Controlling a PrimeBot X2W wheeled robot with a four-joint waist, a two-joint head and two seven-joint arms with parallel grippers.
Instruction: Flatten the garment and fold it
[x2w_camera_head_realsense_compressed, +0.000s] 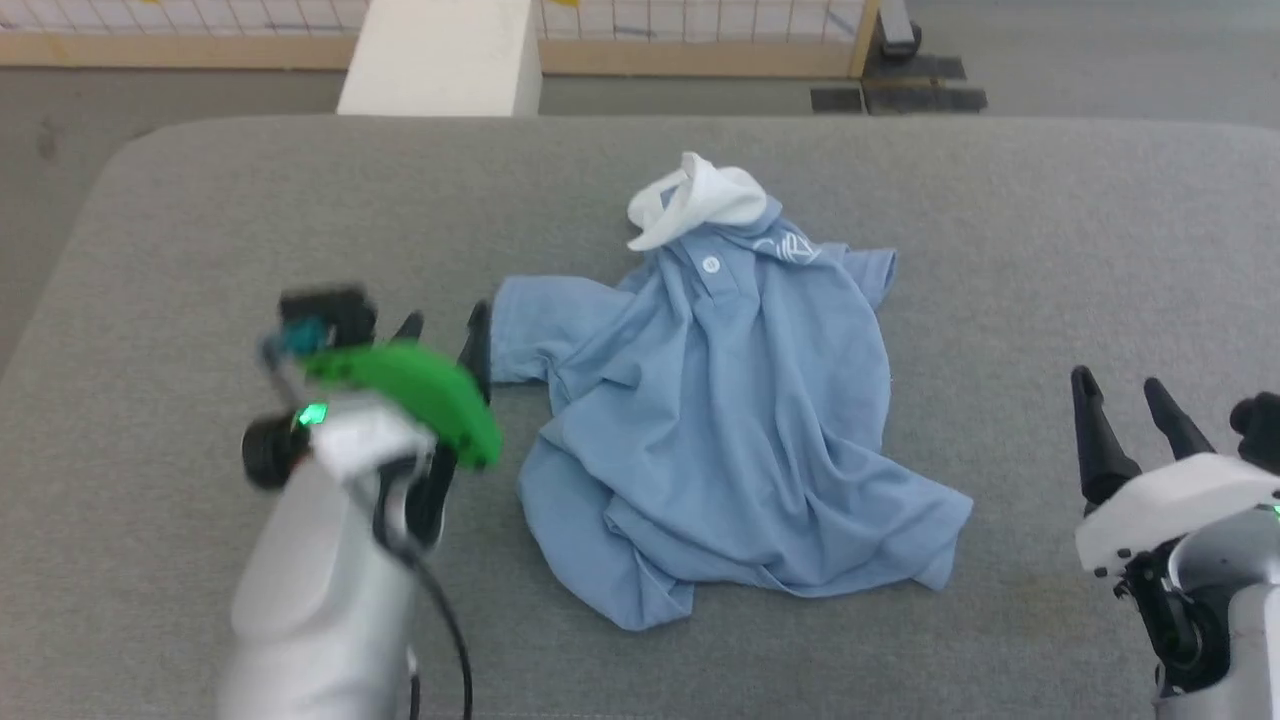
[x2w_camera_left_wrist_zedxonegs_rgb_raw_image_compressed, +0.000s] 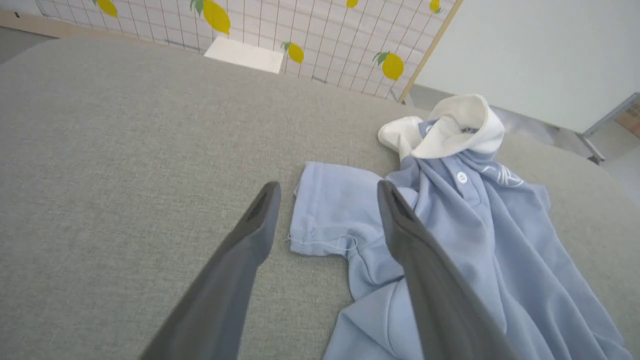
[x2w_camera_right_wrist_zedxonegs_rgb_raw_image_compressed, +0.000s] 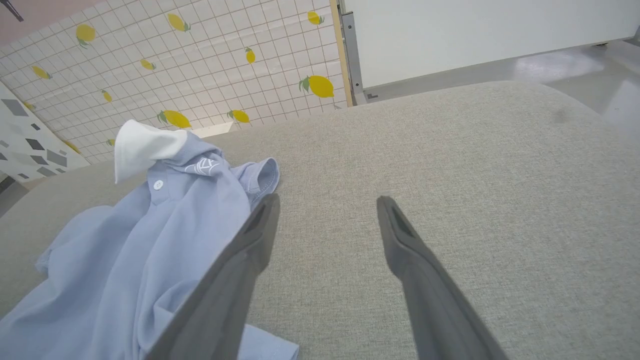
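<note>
Nearest us, our left gripper (x2w_camera_head_realsense_compressed: 445, 320) hovers at the shirt's (x2w_camera_head_realsense_compressed: 730, 420) sleeve end, fingers apart. The shirt lies crumpled mid-tabletop (x2w_camera_head_realsense_compressed: 200, 200), white collar toward the far edge. Our right gripper (x2w_camera_head_realsense_compressed: 1118, 382) stands near the right edge, fingers apart, holding nothing.

A light blue garment (x2w_camera_head_realsense_compressed: 720, 420) with a white collar (x2w_camera_head_realsense_compressed: 700, 200), white button (x2w_camera_head_realsense_compressed: 710, 265) and white cursive logo (x2w_camera_head_realsense_compressed: 790, 248) lies on a grey woven table (x2w_camera_head_realsense_compressed: 1050, 230). The left gripper (x2w_camera_head_realsense_compressed: 445, 320) and right gripper (x2w_camera_head_realsense_compressed: 1118, 382) show dark grey fingers; a bright green cover (x2w_camera_head_realsense_compressed: 420, 390) caps the left wrist. Far behind, yellow lemons (x2w_camera_right_wrist_zedxonegs_rgb_raw_image_compressed: 320, 86) dot a white gridded screen (x2w_camera_right_wrist_zedxonegs_rgb_raw_image_compressed: 210, 60).
</note>
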